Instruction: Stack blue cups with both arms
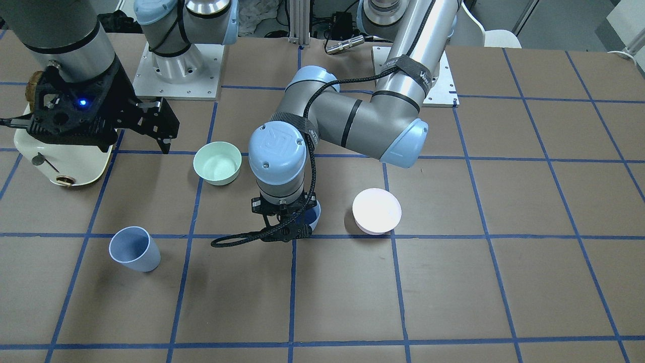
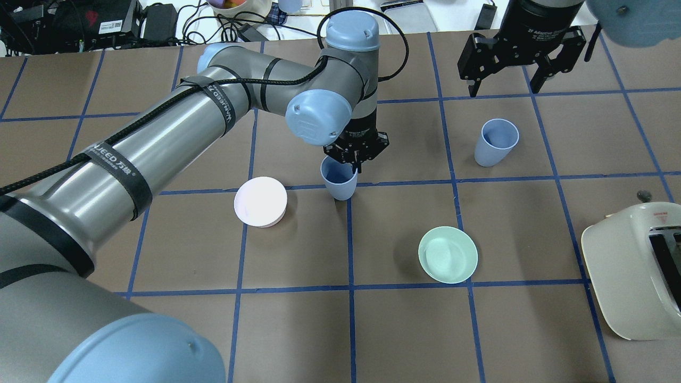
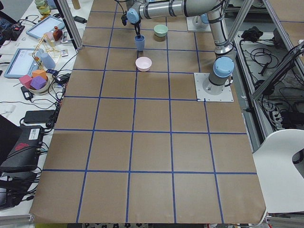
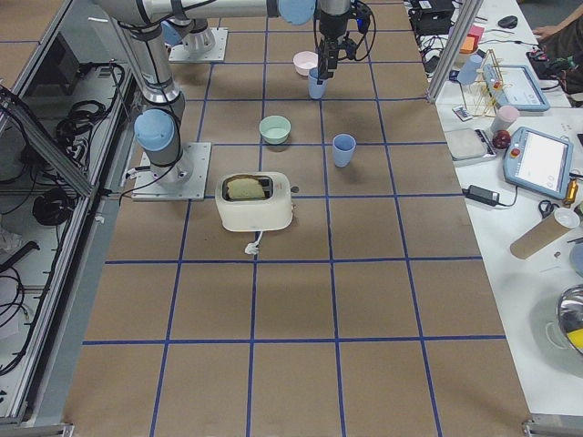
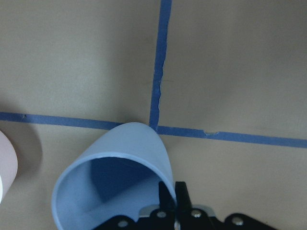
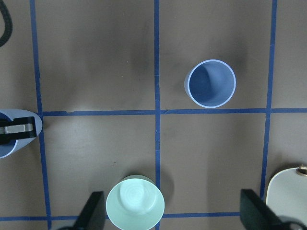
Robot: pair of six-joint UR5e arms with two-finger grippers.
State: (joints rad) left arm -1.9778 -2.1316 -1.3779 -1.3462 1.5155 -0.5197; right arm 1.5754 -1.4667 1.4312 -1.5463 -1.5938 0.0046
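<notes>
One blue cup [image 2: 339,181] is at a tape crossing mid-table, between the pink and green bowls. My left gripper [image 2: 355,155] is shut on its rim, one finger inside and one outside, as the left wrist view [image 5: 173,197] shows on the cup [image 5: 115,177]. I cannot tell whether the cup rests on the table or hangs just above it. In the front view the gripper [image 1: 284,229] hides most of this cup [image 1: 311,217]. The second blue cup [image 2: 495,141] stands upright and alone [image 1: 135,248]. My right gripper [image 2: 511,80] is open and empty, raised above the table beyond that cup [image 6: 211,84].
A pale pink bowl [image 2: 260,201] sits on the robot's left of the held cup. A mint-green bowl [image 2: 448,254] sits nearer the robot. A cream toaster [image 2: 633,276] stands at the left edge, below the right arm in the front view [image 1: 60,156].
</notes>
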